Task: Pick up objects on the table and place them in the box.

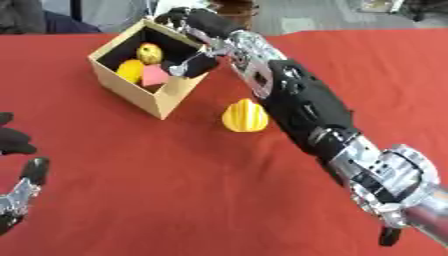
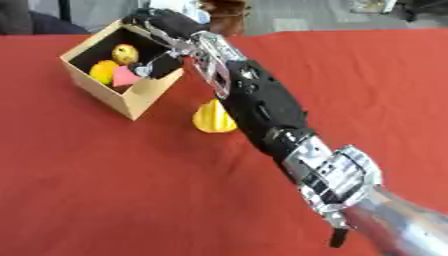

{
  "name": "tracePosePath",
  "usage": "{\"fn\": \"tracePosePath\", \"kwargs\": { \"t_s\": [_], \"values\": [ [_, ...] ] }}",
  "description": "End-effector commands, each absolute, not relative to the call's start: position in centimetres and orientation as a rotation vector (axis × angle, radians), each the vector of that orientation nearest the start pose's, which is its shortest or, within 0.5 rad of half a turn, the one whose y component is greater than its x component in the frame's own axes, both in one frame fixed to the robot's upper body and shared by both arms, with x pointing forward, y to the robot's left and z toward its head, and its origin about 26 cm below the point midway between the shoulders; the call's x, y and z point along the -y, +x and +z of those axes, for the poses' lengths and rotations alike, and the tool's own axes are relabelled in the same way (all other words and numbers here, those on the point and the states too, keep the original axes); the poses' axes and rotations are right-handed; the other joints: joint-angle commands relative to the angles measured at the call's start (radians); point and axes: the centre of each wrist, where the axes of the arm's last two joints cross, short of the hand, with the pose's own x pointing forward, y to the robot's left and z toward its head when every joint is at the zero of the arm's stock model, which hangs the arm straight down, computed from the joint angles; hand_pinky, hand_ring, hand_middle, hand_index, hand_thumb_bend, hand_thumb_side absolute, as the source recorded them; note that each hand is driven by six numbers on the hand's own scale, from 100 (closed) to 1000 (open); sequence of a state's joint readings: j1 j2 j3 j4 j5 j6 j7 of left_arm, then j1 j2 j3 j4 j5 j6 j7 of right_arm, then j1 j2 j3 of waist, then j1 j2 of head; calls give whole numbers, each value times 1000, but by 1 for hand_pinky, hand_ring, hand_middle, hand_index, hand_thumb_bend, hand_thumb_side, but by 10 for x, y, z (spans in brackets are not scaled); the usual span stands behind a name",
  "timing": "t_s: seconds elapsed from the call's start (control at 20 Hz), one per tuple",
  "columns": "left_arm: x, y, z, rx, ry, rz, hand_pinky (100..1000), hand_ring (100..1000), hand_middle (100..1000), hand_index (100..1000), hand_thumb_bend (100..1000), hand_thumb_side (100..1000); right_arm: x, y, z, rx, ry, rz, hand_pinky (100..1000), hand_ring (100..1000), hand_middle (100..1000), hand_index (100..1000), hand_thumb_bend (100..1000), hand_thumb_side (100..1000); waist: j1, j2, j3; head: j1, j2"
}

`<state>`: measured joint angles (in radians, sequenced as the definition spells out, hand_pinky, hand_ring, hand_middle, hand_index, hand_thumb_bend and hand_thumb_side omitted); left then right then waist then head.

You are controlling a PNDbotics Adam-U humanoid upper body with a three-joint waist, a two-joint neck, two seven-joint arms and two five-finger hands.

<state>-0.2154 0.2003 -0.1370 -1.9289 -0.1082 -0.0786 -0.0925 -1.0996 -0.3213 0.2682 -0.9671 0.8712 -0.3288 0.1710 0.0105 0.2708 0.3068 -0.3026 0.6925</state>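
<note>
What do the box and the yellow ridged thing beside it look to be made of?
The box looks like pale wood or stiff board: flat tan walls, matte, with a dark lining inside. The yellow ridged thing on the red cloth looks like moulded plastic, a toy fruit perhaps: yellow and pale cream stripes, smooth ribs, slight sheen. Neither can be settled by look alone.

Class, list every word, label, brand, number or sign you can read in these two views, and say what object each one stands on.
None can be read.
Box: plain tan walls, no print visible.
Yellow ridged object on the red tablecloth: no label.
Items inside the box: no markings visible.
Right hand over the box and left hand at the left edge: no legible lettering.
</note>
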Motion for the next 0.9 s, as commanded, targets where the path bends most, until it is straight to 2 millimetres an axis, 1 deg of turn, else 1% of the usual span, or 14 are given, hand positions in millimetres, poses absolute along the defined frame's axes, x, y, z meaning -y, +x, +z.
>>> {"fn": "tracePosePath", "kwargs": {
  "t_s": [0.05, 0.15, 0.3, 0.35, 0.55, 0.7, 0.75, 0.85, 0.9],
  "values": [
    [-223, 297, 148, 2186, 52, -511, 689, 574, 568, 817, 394, 243, 176, 471, 277, -2566, 1134, -2151, 780, 824, 831, 936, 308, 366, -11, 0, -5, 15, -12],
    [-224, 297, 148, 2187, 59, -508, 689, 574, 568, 817, 396, 243, 176, 466, 282, -2573, 1115, -2162, 783, 821, 823, 937, 297, 355, -12, 2, -8, 18, -12],
    [-231, 297, 150, 2198, 105, -473, 689, 575, 568, 817, 397, 241, 183, 457, 285, -2526, 1069, -2161, 777, 816, 819, 937, 277, 352, -6, 10, -57, 51, -8],
    [-233, 297, 150, 2199, 118, -464, 689, 575, 568, 817, 397, 241, 185, 453, 286, -2522, 1048, -2152, 777, 816, 819, 937, 277, 352, -5, 10, -67, 57, -8],
    [-234, 297, 150, 2199, 132, -457, 689, 575, 568, 817, 397, 241, 184, 437, 296, -2540, 1000, -2143, 777, 816, 819, 937, 277, 352, -5, 11, -76, 63, -7],
    [-234, 297, 150, 2199, 133, -457, 689, 575, 568, 817, 397, 241, 181, 429, 303, -2572, 964, -2155, 777, 816, 819, 937, 277, 352, -5, 11, -76, 63, -7],
    [-236, 297, 150, 2197, 141, -450, 687, 573, 567, 816, 401, 239, 183, 428, 302, -2580, 957, -2174, 761, 801, 790, 921, 248, 358, -7, 14, -81, 70, -7],
    [-242, 297, 149, 2191, 174, -412, 687, 573, 566, 816, 401, 239, 193, 425, 290, -2555, 932, -2273, 761, 801, 789, 920, 246, 361, -4, 19, -115, 99, -7],
    [-243, 297, 149, 2189, 185, -402, 687, 573, 566, 817, 401, 240, 197, 423, 283, -2550, 912, -2311, 759, 800, 785, 915, 243, 364, -2, 20, -127, 106, -5]
  ]
}}
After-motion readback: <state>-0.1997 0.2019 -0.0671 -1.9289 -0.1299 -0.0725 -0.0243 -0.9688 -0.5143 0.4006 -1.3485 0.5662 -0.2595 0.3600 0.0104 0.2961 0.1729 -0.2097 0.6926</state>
